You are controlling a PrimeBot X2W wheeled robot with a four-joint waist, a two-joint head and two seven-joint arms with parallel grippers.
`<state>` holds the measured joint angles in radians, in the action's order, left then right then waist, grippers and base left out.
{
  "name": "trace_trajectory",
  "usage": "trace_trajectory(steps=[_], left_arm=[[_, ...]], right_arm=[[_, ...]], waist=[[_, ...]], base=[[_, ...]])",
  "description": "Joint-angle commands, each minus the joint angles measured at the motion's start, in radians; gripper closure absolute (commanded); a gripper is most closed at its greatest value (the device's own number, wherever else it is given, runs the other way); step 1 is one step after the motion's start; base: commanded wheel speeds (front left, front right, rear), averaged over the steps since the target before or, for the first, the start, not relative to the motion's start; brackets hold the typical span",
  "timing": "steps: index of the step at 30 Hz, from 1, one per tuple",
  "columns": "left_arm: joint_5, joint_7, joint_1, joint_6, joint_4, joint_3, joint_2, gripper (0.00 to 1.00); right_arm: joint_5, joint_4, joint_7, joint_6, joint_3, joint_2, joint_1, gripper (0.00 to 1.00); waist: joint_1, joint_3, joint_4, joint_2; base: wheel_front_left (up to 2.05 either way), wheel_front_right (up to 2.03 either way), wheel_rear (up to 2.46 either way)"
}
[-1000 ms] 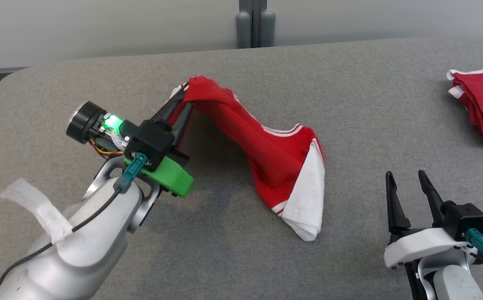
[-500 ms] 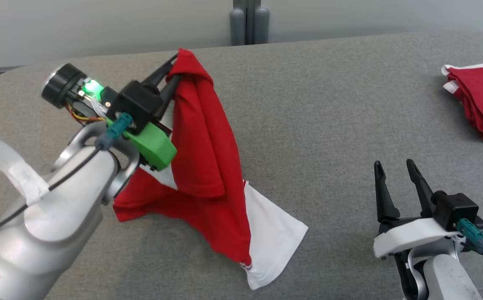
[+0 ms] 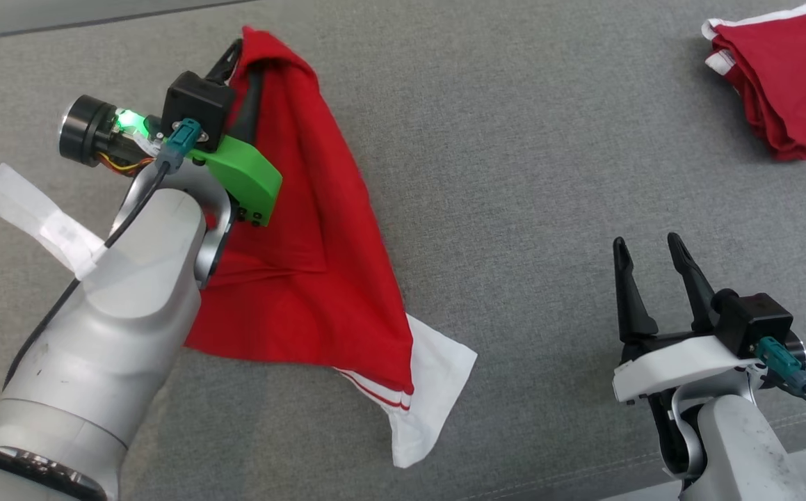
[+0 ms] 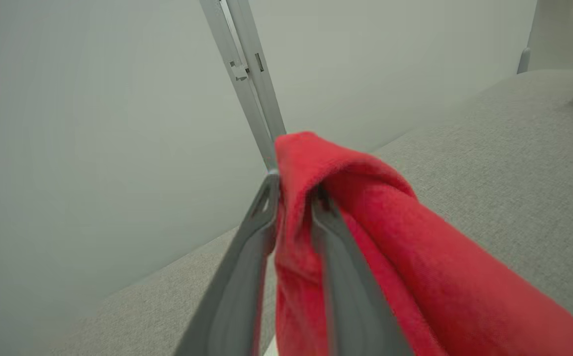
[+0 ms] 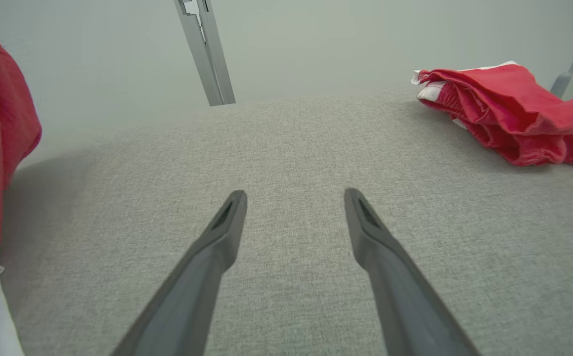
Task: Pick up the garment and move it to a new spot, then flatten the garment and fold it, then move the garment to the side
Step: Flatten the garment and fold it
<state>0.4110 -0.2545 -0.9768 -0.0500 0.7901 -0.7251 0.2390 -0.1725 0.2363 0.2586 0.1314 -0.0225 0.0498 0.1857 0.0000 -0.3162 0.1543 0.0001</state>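
Head camera: I look steeply down on the bench (image 3: 514, 174) from above, with both arms in frame. Left wrist camera: I sit close behind its fingers (image 4: 251, 257), facing along them toward the wall (image 4: 93, 123). Right wrist camera: I look low across the bench toward the same wall. All three views share the garment (image 3: 319, 209) and the bundle (image 3: 785, 76).

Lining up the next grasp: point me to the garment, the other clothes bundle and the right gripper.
garment (image 3: 319, 229), head view, red body panel.
clothes bundle (image 3: 785, 90), head view, top red fold.
right gripper (image 3: 646, 240), head view, midway between its open fingertips.
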Motion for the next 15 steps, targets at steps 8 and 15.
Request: trace_trajectory(steps=[8,15], left_arm=[[-0.037,-0.010,0.038,-0.025,-0.047,0.060,-0.038,0.00],[-0.025,-0.011,0.209,-0.031,-0.175,0.125,-0.060,0.00]], right_arm=[[0.020,-0.006,0.007,-0.002,0.006,0.002,0.005,0.00],[0.041,-0.012,0.003,-0.002,0.010,0.002,-0.038,0.00]], waist=[[0.0000,0.002,-0.033,-0.0001],[0.0000,0.077,-0.107,-0.0001]], base=[[0.00,0.00,0.00],[0.00,0.00,0.00]])
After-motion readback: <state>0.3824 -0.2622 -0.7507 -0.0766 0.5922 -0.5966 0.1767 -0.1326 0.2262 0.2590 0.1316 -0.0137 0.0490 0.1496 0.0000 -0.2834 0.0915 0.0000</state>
